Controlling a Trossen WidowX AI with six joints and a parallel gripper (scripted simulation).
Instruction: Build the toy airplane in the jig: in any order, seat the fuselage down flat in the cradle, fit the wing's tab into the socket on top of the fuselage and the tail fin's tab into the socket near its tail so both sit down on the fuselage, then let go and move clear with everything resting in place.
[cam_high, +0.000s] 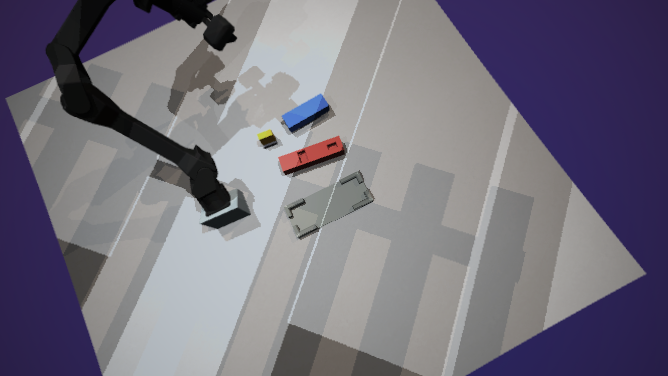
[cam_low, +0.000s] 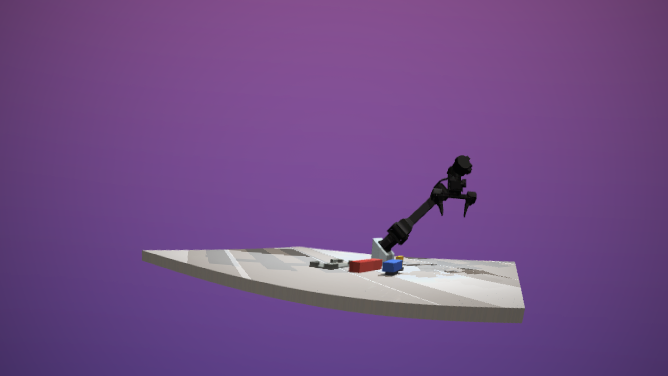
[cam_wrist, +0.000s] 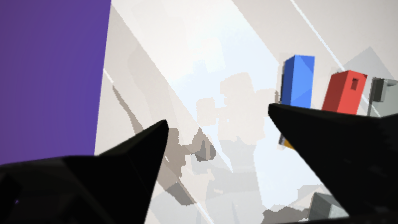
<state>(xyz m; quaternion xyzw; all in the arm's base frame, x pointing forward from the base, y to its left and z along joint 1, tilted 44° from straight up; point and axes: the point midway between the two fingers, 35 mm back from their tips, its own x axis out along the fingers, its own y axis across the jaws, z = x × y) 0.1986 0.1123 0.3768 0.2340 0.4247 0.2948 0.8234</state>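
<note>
The red fuselage (cam_high: 312, 154) (cam_low: 365, 265) (cam_wrist: 344, 92) lies flat on the table beside the grey jig cradle (cam_high: 330, 204) (cam_low: 325, 264) (cam_wrist: 382, 95), with two sockets on its top. The blue wing (cam_high: 305, 112) (cam_low: 392, 266) (cam_wrist: 297, 81) lies beyond the fuselage. The small yellow tail fin (cam_high: 266, 137) (cam_low: 399, 258) sits left of the wing. My gripper (cam_low: 454, 205) (cam_wrist: 216, 116) is open and empty, high above the table and well away from the parts. In the top view one of its fingers shows near the top edge.
The arm's base block (cam_high: 227, 210) (cam_low: 381, 247) stands left of the cradle. The arm (cam_high: 130, 125) rises from it up and to the left. The table edge (cam_low: 350, 300) drops off on all sides.
</note>
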